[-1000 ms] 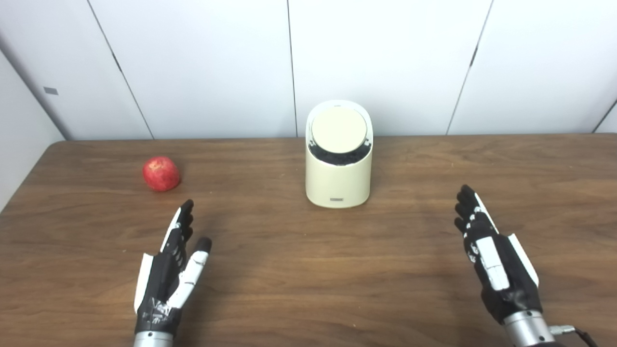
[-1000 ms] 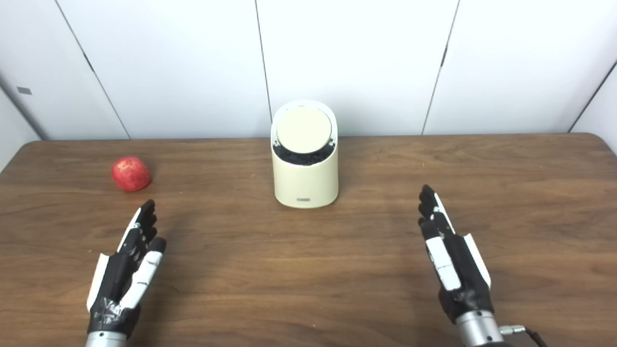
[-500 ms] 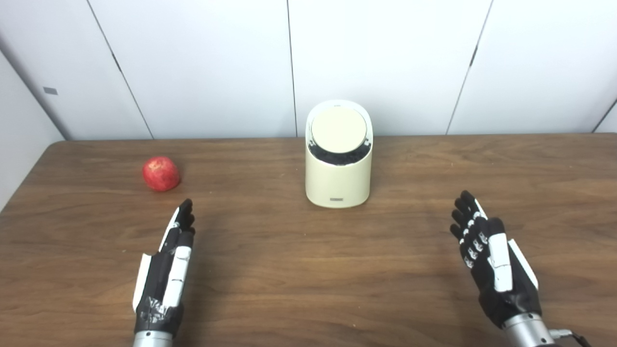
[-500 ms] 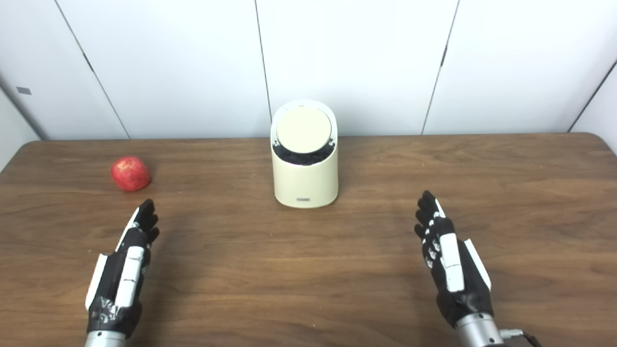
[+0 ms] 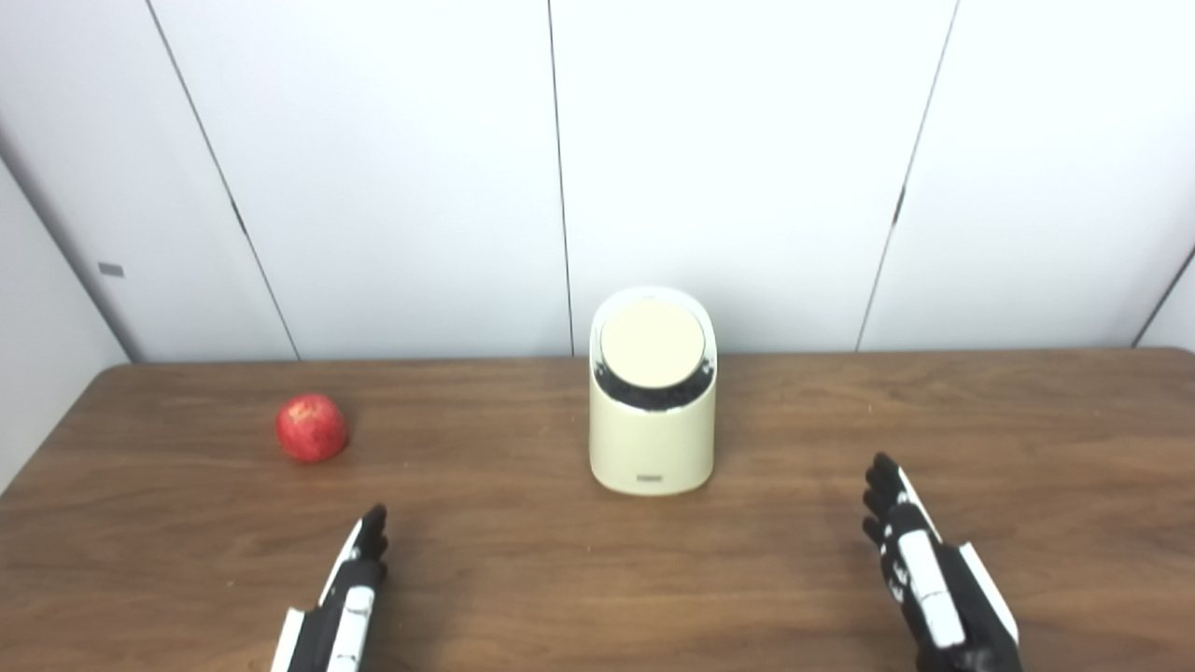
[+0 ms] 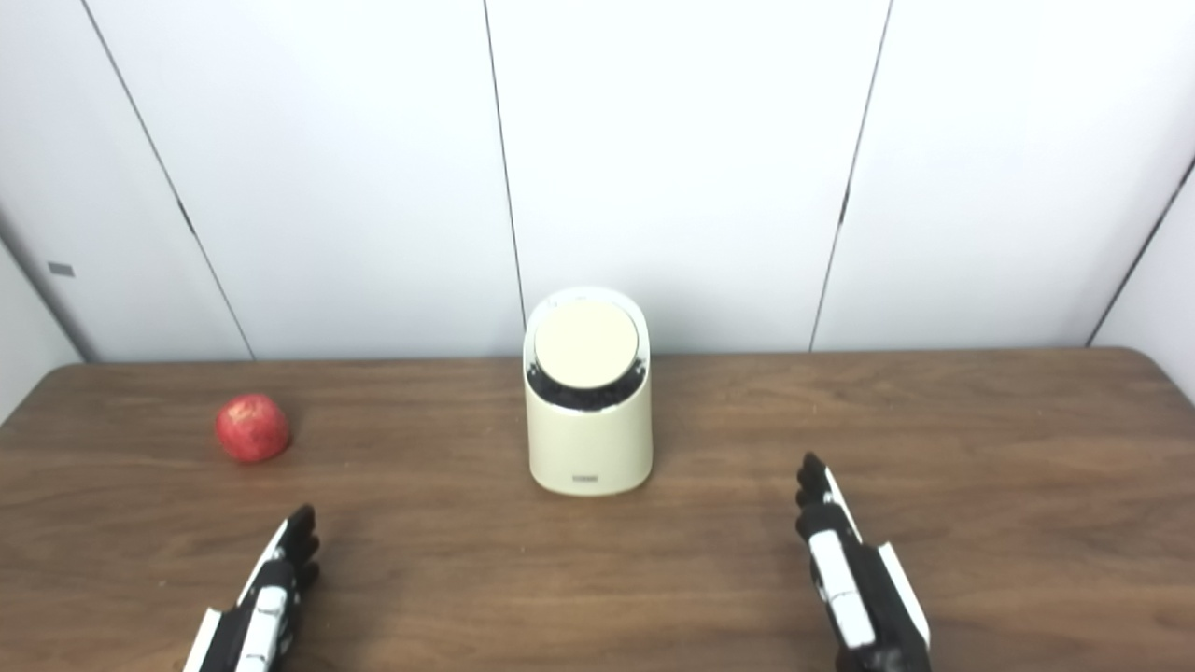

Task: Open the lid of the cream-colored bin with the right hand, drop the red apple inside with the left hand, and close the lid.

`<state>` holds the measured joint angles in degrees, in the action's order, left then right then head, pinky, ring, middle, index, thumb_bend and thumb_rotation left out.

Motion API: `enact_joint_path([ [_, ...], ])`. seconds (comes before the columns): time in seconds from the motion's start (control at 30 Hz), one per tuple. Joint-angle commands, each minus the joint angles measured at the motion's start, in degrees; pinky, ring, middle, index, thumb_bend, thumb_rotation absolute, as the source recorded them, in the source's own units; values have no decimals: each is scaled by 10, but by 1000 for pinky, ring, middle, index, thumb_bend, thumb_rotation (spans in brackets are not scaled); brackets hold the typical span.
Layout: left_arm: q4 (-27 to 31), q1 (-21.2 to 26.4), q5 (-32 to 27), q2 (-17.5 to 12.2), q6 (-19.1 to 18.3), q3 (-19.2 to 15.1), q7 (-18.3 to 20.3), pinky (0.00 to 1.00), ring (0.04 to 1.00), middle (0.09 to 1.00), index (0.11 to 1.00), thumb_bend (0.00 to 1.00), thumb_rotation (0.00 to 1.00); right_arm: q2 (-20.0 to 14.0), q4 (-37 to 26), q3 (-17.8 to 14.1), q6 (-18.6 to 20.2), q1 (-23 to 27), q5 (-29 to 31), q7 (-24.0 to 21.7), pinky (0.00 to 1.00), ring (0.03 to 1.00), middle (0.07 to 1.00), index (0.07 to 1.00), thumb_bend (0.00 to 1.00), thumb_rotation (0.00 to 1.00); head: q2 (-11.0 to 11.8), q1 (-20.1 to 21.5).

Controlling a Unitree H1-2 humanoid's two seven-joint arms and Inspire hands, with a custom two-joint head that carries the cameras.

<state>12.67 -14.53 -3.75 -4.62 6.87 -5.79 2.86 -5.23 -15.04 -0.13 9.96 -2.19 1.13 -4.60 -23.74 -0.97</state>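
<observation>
Cream bin [image 5: 653,439] stands upright mid-table w/ its round lid [image 5: 652,343] on, tilted toward the camera. Red apple [image 5: 311,427] sits on the wood table [image 5: 523,579], well left of the bin, nothing between them. Left hand [image 5: 341,611] low at the bottom edge, fingers straight, empty, near the apple but not touching. Right hand [image 5: 929,583] low at right, flat and empty, well apart from the bin. White wall panels [image 5: 728,168] behind. No obstacles betw hands & targets.
</observation>
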Motion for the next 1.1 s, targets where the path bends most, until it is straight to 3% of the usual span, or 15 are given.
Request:
enact_joint_path([
  [0.0,-2,-35,-4,1,28,1,2,1000,1000,1000,1000,443,880,-8,-10,5,-35,36,-25,7,927,990,997,1000,619,765,3,-1],
  [0.17,-18,-26,1,3,41,1,0,1000,1000,1000,1000,436,853,-20,6,23,-29,88,-117,29,919,964,970,990,708,695,5,-1],
  [0.3,-21,-25,11,6,46,2,-6,1000,1000,1000,1000,455,850,-17,28,23,-20,138,-132,38,940,964,958,979,784,589,6,-3],
  [0.53,-15,-27,19,9,42,6,-11,1000,1000,1000,1000,467,833,-14,88,26,-18,226,-154,51,920,950,946,967,887,502,4,-4],
  [1.07,-7,-27,35,5,28,14,-8,1000,1000,1000,1000,405,833,-27,208,73,5,400,-197,32,895,952,955,967,888,424,-8,-8],
])
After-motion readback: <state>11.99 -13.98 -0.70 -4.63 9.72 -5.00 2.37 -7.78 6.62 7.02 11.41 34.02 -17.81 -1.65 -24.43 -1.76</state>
